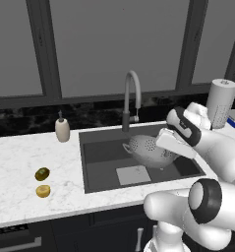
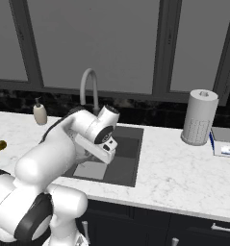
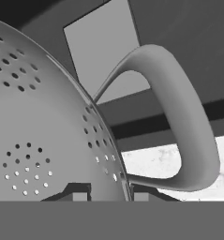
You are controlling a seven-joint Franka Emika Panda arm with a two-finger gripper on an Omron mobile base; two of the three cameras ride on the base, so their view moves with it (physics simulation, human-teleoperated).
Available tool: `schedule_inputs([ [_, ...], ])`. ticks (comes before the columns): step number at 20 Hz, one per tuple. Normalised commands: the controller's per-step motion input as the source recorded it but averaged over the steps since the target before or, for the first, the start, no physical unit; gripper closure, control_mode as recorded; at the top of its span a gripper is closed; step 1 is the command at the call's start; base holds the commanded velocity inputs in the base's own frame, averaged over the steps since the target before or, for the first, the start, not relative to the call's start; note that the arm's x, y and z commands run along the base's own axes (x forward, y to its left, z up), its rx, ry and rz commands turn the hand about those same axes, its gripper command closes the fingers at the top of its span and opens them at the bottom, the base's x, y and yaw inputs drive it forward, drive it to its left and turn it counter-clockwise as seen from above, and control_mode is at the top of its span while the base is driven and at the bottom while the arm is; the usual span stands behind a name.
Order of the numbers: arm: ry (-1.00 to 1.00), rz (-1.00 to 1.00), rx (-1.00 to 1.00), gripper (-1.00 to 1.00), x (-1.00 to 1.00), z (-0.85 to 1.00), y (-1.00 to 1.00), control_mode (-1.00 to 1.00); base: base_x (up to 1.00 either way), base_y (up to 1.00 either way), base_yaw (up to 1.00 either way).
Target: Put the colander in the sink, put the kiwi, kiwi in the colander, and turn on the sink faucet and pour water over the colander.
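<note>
While the silver perforated metal colander (image 1: 147,150) hangs tilted above the dark grey recessed sink (image 1: 97,157), the pincer (image 3: 107,196) is clenched on its rim beside a loop handle (image 3: 179,122). The tall grey gooseneck faucet (image 1: 131,98) stands behind the basin. On the white marble counter (image 1: 20,162), left of the sink, lie the olive-brown kiwi (image 1: 42,173) and the yellow kiwi (image 1: 43,190), near each other.

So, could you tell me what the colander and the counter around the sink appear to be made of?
The colander looks like brushed silver metal: a smooth grey sheen, punched holes and a thin loop handle. The counter looks like polished white marble or a stone imitation, judging by its faint grey veining.
</note>
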Motion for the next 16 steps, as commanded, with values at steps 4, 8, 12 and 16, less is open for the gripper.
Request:
schedule_inputs([
  [4,-0.01,0.00,0.12,1.00,0.10,-0.04,0.09,-1.00,0.00,0.00,0.00],
  [8,0.00,0.00,0.00,1.00,0.10,-0.06,0.12,-1.00,0.00,0.00,0.00],
  [12,0.00,0.00,-0.10,1.00,0.05,-0.13,0.07,-1.00,0.00,0.00,0.00],
  [16,0.00,0.00,-0.19,1.00,0.00,-0.24,0.02,-1.00,0.00,0.00,0.00],
])
